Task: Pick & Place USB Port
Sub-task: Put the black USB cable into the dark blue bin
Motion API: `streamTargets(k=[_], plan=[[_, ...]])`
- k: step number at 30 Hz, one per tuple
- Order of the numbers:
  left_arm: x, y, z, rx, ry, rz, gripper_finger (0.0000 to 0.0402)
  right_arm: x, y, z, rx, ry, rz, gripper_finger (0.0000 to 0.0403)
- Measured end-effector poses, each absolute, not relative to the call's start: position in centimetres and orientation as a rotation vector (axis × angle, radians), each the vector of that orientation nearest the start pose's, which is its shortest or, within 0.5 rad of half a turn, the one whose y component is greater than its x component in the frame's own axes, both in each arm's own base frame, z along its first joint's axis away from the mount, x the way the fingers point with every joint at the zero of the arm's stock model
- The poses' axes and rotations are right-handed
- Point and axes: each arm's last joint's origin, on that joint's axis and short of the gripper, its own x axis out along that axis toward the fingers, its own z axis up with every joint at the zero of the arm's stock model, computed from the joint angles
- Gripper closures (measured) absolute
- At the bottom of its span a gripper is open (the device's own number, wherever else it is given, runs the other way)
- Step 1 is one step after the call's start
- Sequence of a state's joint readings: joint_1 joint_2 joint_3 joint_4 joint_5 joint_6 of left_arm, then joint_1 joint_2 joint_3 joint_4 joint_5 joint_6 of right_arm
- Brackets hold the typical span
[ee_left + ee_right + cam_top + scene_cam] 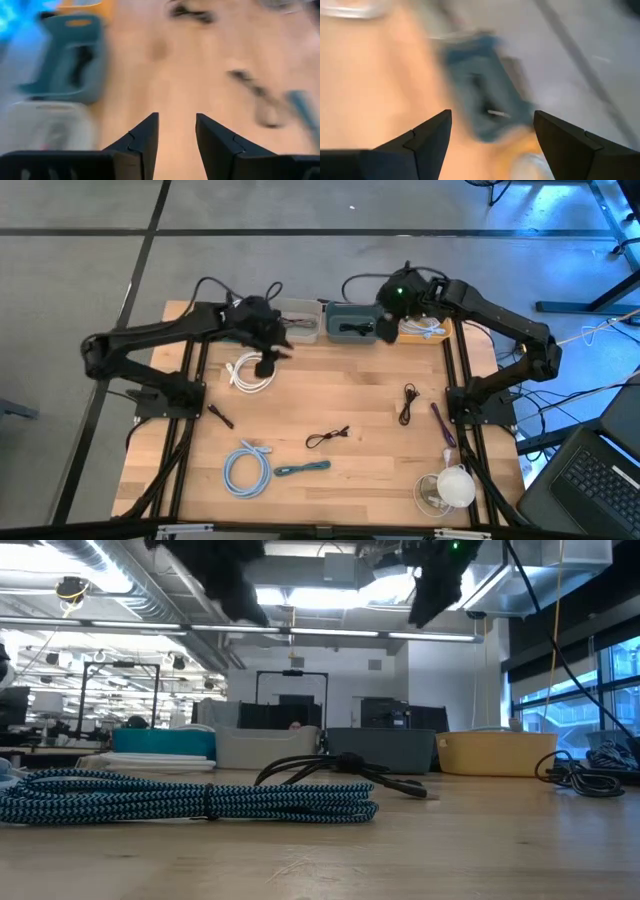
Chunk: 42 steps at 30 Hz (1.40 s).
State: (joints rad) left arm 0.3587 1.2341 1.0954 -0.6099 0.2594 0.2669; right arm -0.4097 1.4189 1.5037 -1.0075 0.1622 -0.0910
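Several cables lie on the wooden table: a white coil (pixel 249 372), a black one (pixel 407 402), another black one (pixel 328 438), a light blue coil (pixel 247 468), a teal one (pixel 305 469) and a purple one (pixel 440 423). My left gripper (pixel 266 358) (pixel 177 119) hovers open just beyond the white coil, with nothing between its fingers. My right gripper (pixel 386 320) (pixel 492 117) hangs wide open and empty over the blue-grey bin (pixel 350 322) (pixel 482 102). In the low view both grippers (pixel 232 585) (pixel 432 590) are well above the table.
Four bins stand in a row along the far edge: a teal one, a pale grey one (pixel 297 320), the blue-grey one and a yellow one (pixel 428 328). A white coil in a clear container (pixel 448 488) sits at the near right corner. A small black piece (pixel 220 416) lies near the left edge.
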Motion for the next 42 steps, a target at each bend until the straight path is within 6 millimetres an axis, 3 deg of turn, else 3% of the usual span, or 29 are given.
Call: streamTargets(k=[3, 8, 13, 17, 26, 34, 42], plan=[[23.4, 6.0, 32.1, 0.017, 0.709, -0.067, 0.0279, 26.2, -9.3, 35.9, 0.080, 0.943, -0.272, 0.0118], [22.6, 3.7, 32.7, 0.084, 0.725, -0.058, 0.0282, 27.8, -4.4, 32.1, 0.135, 0.978, -0.002, 0.0118], [22.3, 3.1, 33.2, 0.141, 0.712, 0.011, 0.0287, 29.3, 1.2, 27.7, 0.091, 0.881, 0.183, 0.0118], [22.4, 3.2, 33.4, 0.154, 0.691, 0.040, 0.0287, 29.5, 4.1, 25.0, 0.018, 0.762, 0.233, 0.0118], [22.4, 3.2, 33.4, 0.157, 0.687, 0.046, 0.0292, 29.2, 5.8, 20.7, 0.038, 0.822, 0.119, 0.0118], [22.4, 3.2, 33.4, 0.159, 0.687, 0.047, 0.0295, 32.7, 7.8, 15.7, 0.007, 0.962, 0.154, 0.0118], [22.4, 3.2, 33.4, 0.157, 0.688, 0.047, 0.0294, 35.3, 8.9, 13.0, 0.025, 1.031, 0.142, 0.0120]])
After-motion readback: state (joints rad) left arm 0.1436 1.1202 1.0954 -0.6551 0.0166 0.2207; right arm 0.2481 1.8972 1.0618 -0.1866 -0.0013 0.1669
